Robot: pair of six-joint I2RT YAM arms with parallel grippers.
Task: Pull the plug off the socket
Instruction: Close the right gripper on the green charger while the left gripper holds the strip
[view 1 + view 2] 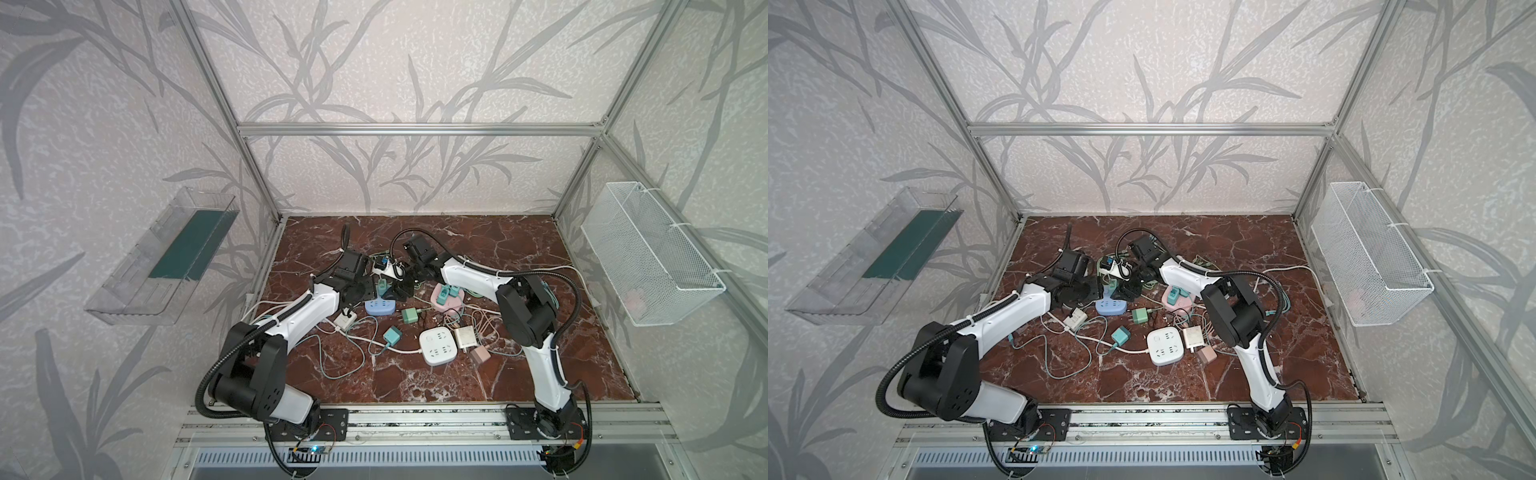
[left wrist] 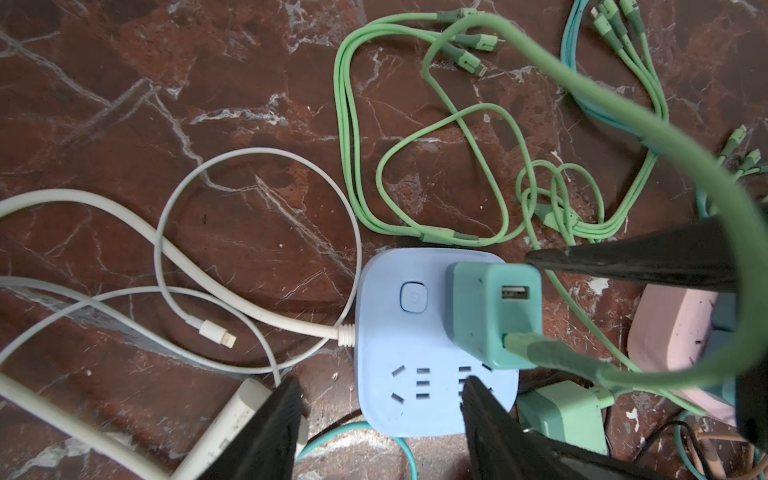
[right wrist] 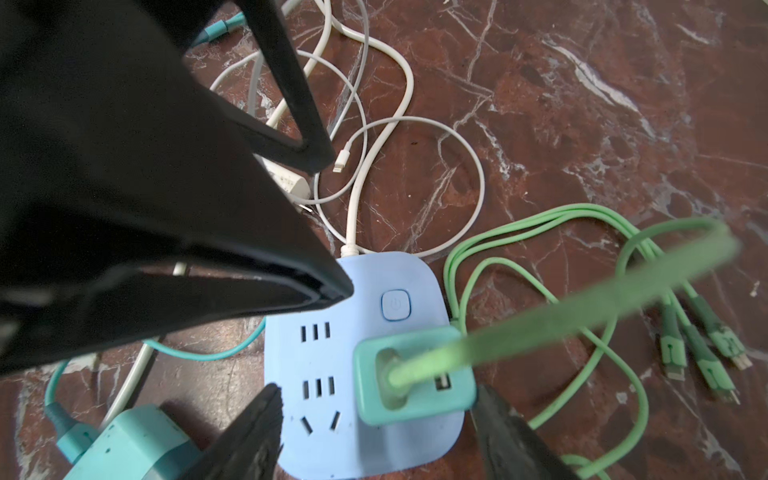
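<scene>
I've got the teal plug seated upright in the blue socket block, mid-table. Right gripper straddles it, jaws part-open, not gripping. Left gripper is half-open over the block's free end. The plug is rigid and smooth, so I'd pinch its flat sides; the block is light, so I'd pin it.

A robot test cell, not a home: an aluminium frame boxes in a marble-patterned bench, wallpapered panels around it, two arms bolted to a rail at the frame's bottom.

Teal plug, blue socket
</scene>
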